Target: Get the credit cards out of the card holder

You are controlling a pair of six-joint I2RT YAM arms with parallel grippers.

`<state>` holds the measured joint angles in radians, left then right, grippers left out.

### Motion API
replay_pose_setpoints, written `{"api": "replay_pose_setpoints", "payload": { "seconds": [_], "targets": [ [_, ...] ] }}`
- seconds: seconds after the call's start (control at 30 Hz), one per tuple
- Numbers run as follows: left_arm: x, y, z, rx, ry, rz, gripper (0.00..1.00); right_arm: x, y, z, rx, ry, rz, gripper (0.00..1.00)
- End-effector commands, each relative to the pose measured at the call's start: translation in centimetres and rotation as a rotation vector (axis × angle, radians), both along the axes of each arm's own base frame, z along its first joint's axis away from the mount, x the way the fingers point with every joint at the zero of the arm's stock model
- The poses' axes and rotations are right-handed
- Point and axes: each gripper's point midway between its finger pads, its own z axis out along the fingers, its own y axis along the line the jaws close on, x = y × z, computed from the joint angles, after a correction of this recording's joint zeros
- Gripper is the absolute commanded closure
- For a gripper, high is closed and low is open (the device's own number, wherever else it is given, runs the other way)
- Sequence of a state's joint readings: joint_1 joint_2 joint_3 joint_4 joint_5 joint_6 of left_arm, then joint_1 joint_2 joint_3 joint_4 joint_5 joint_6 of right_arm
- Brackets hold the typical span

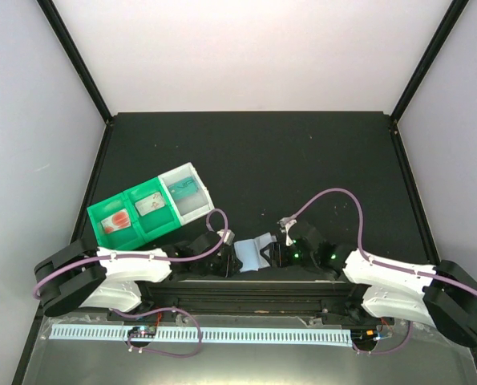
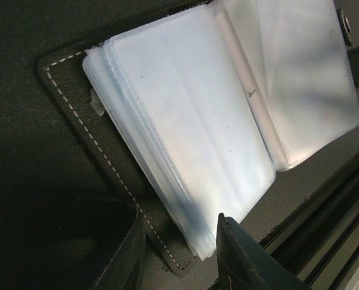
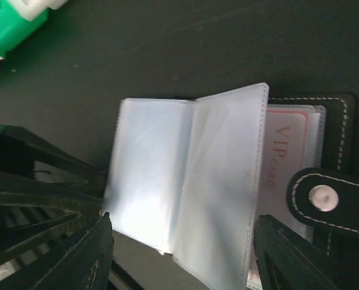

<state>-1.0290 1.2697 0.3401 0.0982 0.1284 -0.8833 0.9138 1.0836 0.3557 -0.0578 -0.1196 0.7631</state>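
The card holder (image 1: pixel 254 251) lies open on the table (image 1: pixel 302 160), at the middle of its near edge. The left gripper (image 1: pixel 228 258) stands just beside its left end and the right gripper (image 1: pixel 276 253) just beside its right end, with the holder between them. Behind and to the left, apart from the holder, lies the two-compartment tray (image 1: pixel 124 195), and the open bin (image 1: pixel 194 210) touches its right end. Credit cards (image 1: pixel 151 204) lie in the tray's compartments and in the bin. A further card (image 3: pixel 285 175) sits in a pocket at one end of the holder, partly under the snap strap (image 3: pixel 324 202).

By my right claw (image 3: pixel 182 241), the card holder (image 3: pixel 167 175) half covers the VIP card (image 3: pixel 288 157) with a clear page; my left claw (image 2: pixel 185 244) is cut off below, grip unclear.
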Motion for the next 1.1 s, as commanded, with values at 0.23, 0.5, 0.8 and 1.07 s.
{"api": "replay_pose_setpoints", "payload": {
  "seconds": [0.23, 0.5, 0.8, 1.07],
  "targets": [
    [0.4, -1.1, 1.1, -0.042, -0.016, -0.009, 0.66, -1.0, 2.3, 3.1, 0.170, -0.028, 0.101, 0.36],
    [0.2, -1.3, 1.3, -0.074, -0.006, -0.007, 0.66, -1.4, 3.1, 3.8, 0.216, -0.017, 0.138, 0.36],
    [0.2, -0.9, 1.8, -0.074, -0.016, 0.008, 0.66, -1.5, 3.0, 3.4, 0.221, -0.010, 0.131, 0.61],
    [0.3, -0.7, 2.0, -0.073, -0.019, 0.014, 0.66, -1.4, 2.9, 1.9, 0.193, 0.009, 0.124, 0.82]
  ]
}}
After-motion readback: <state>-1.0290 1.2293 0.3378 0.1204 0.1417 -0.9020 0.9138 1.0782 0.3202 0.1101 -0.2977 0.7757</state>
